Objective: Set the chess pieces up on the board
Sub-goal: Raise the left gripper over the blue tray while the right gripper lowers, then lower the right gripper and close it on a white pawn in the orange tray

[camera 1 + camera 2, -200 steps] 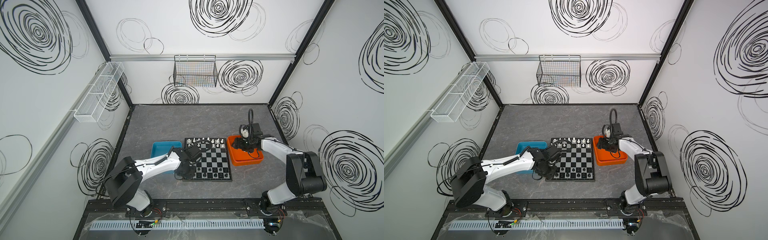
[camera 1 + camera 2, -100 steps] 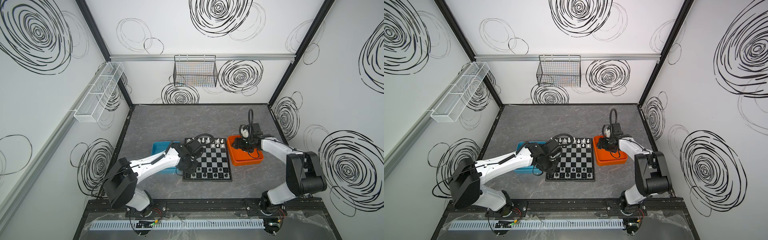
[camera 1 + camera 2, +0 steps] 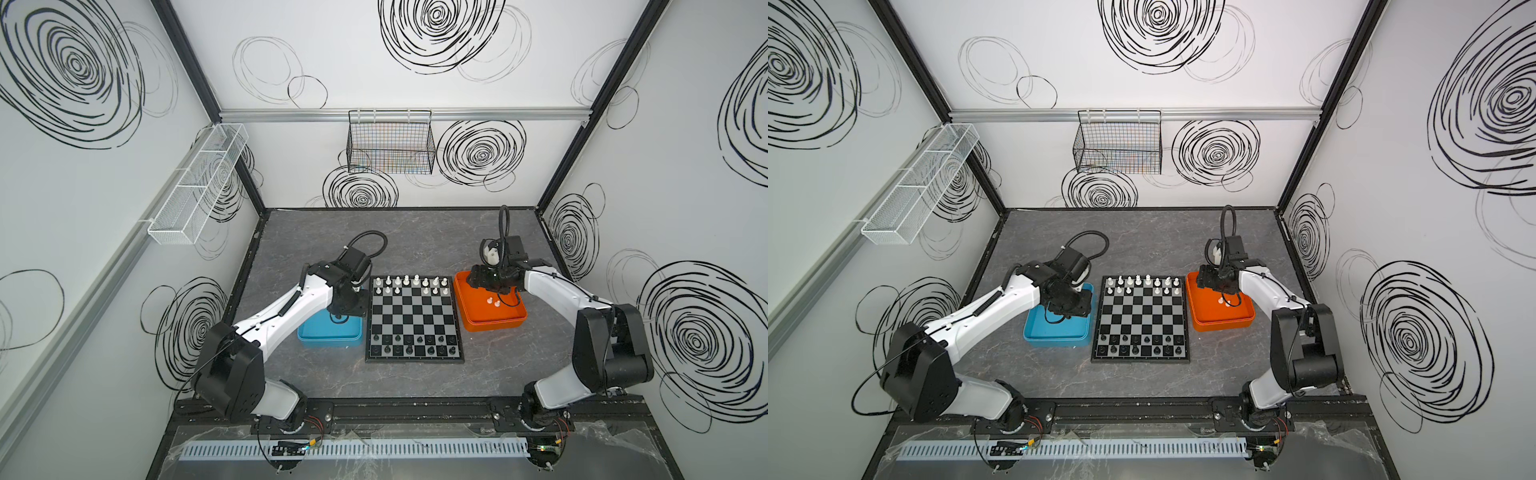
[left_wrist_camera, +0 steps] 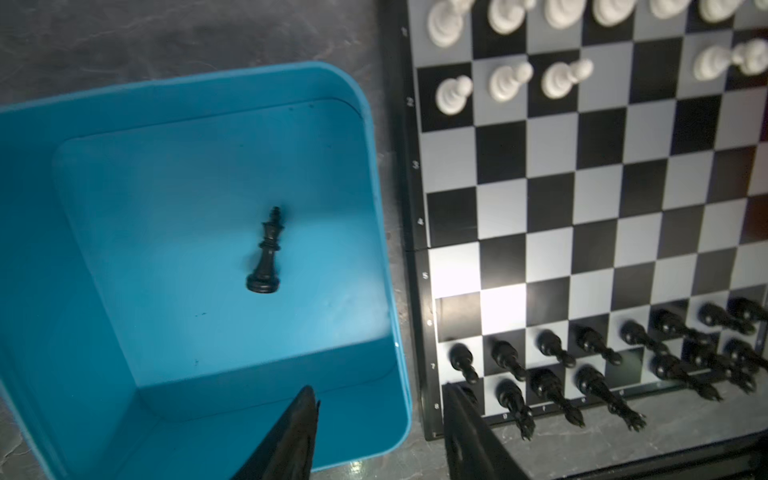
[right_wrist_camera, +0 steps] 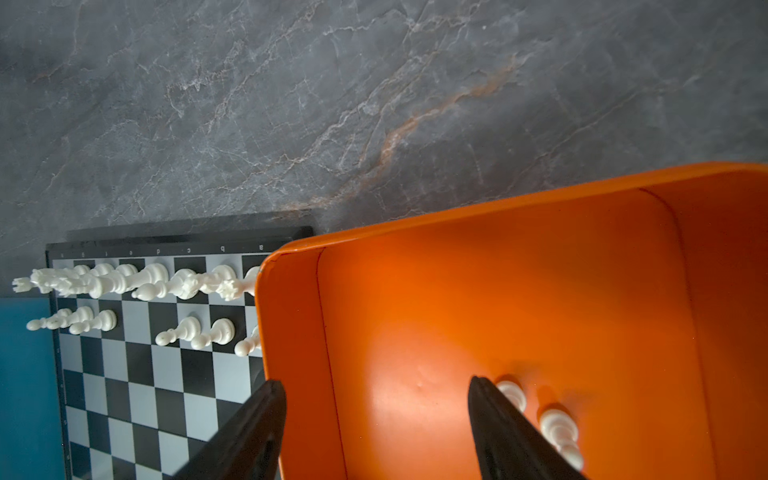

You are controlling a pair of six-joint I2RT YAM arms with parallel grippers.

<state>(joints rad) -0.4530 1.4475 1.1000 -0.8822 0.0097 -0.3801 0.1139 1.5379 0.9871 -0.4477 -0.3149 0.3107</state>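
Observation:
The board (image 3: pixel 413 316) lies mid-table, with white chess pieces (image 3: pixel 411 284) on its two far rows and black ones (image 3: pixel 411 345) on its two near rows. My left gripper (image 3: pixel 348 309) hangs open over the blue tray (image 3: pixel 328 343). In the left wrist view its jaws (image 4: pixel 378 399) are empty, and one black king (image 4: pixel 268 253) lies on its side on the tray floor (image 4: pixel 145 249). My right gripper (image 3: pixel 484 284) stands open over the orange tray (image 3: pixel 494 324), its jaws (image 5: pixel 376 384) straddling the tray wall. Two white pawns (image 5: pixel 559 428) lie beside one finger.
A black wire basket (image 3: pixel 390 143) hangs on the back wall. A white mesh shelf (image 3: pixel 199 183) runs along the left wall. Both trays sit close against the board's sides on the grey marbled tabletop (image 3: pixel 415 241).
My left gripper has moved from the board's near left corner back over the blue tray, and its jaws have opened wider. The right arm has risen a little.

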